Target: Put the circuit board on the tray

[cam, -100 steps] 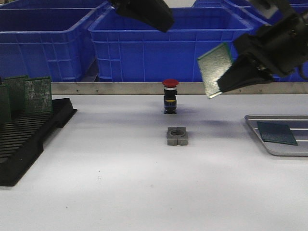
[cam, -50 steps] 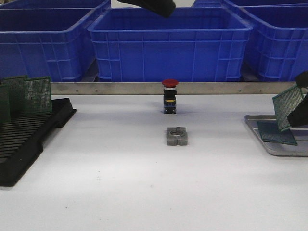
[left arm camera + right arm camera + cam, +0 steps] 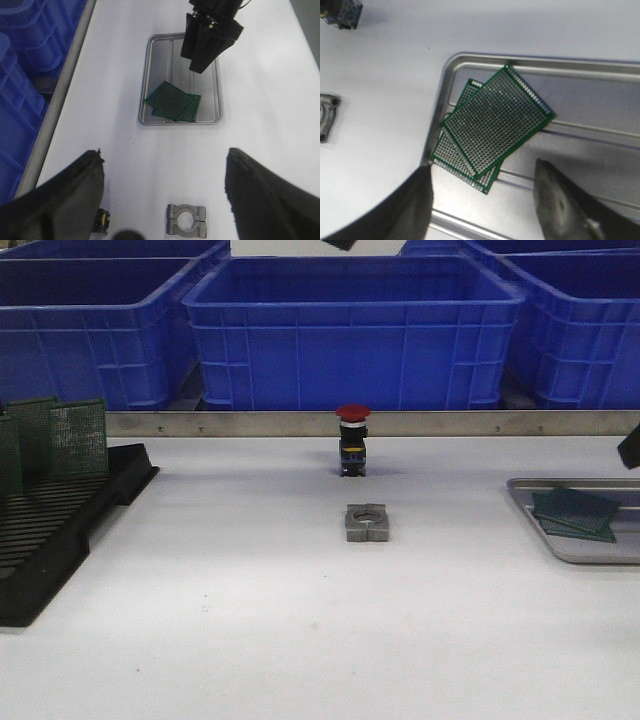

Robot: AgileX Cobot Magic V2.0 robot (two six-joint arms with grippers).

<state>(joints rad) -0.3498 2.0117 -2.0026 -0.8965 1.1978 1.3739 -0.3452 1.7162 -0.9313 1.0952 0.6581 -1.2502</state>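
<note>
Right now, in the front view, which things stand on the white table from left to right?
Black slotted rack holding upright green boards → grey metal clamp block → shallow silver-grey metal tray with two green circuit boards.

Two green circuit boards (image 3: pixel 574 511) stacked flat on the tray (image 3: pixel 530 508) at far right

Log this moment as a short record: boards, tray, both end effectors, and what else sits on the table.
boards on tray: two green circuit boards, the top board lying askew over the lower board
tray: silver tray on the white table, at the robot's right
right end effector: open, empty, above the tray
left end effector: open, empty, high over the table
rack: black rack at the left, more green boards standing in it
other items: red button, grey metal block
background: blue crates
</note>
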